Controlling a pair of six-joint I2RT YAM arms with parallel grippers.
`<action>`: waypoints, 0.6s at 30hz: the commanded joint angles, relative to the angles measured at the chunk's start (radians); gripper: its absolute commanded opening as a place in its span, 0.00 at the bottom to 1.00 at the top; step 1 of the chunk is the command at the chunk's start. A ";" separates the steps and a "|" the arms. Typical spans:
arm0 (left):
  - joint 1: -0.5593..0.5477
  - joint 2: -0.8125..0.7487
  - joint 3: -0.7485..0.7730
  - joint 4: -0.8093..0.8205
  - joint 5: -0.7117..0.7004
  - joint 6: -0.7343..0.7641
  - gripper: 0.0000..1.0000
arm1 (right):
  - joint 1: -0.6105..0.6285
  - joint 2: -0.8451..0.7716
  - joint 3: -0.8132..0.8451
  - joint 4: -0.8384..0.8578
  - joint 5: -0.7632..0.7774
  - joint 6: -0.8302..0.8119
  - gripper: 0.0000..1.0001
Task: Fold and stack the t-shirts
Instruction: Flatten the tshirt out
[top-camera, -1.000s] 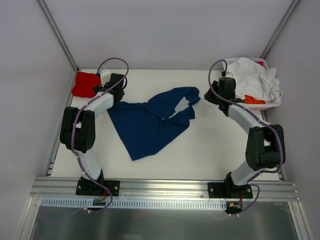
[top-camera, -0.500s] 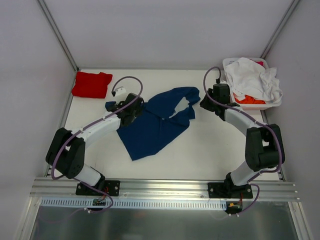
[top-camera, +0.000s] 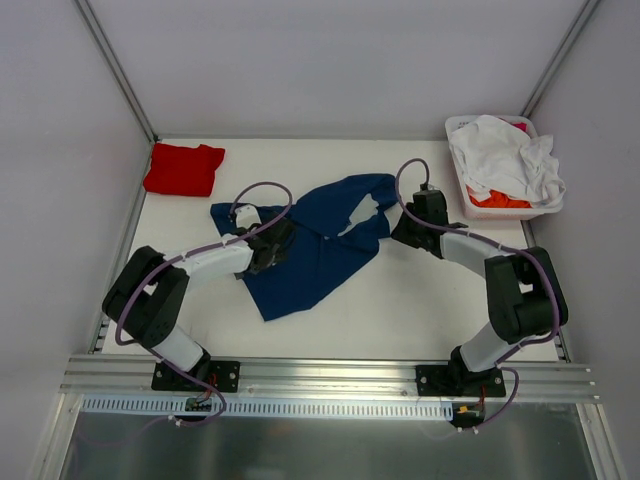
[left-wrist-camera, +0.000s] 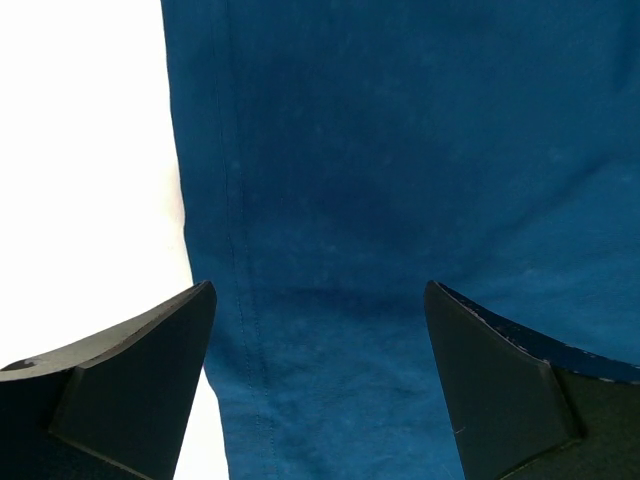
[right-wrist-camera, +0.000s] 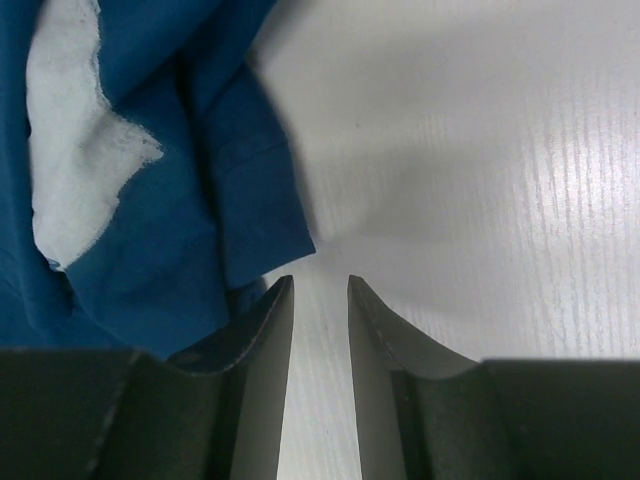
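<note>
my left claw (left-wrist-camera: 318, 292) hangs spread wide over the navy t-shirt (left-wrist-camera: 400, 150); right claw (right-wrist-camera: 320, 285) barely parted, seemingly empty, at its right edge.

From the left wrist, the bottom edge cuts off both fingers (left-wrist-camera: 130, 390) of the left gripper (left-wrist-camera: 320, 300). The navy t-shirt (left-wrist-camera: 400, 200) runs past the top, right and bottom edges, so we see none of its outline there. From above, the wrist housing (top-camera: 268, 243) hides those fingers and the cloth under them. The right gripper (right-wrist-camera: 320, 285) is too small from above for us to judge its jaws (its wrist view shows a narrow gap). That view crops the shirt at the left and top. We cannot read the pale patch (top-camera: 356, 215) as any print. In the basket (top-camera: 488, 212), the white t-shirt (top-camera: 500, 155) buries most of the orange cloth (top-camera: 505, 200).
</note>
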 joint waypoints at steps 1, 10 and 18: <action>-0.019 0.033 -0.020 -0.018 0.002 -0.053 0.86 | 0.001 0.023 -0.012 0.068 -0.015 0.015 0.32; -0.050 0.105 -0.022 -0.018 -0.011 -0.088 0.86 | -0.011 0.146 0.045 0.123 -0.123 -0.001 0.35; -0.053 0.124 -0.009 -0.015 -0.017 -0.086 0.86 | -0.034 0.193 0.059 0.165 -0.166 -0.002 0.35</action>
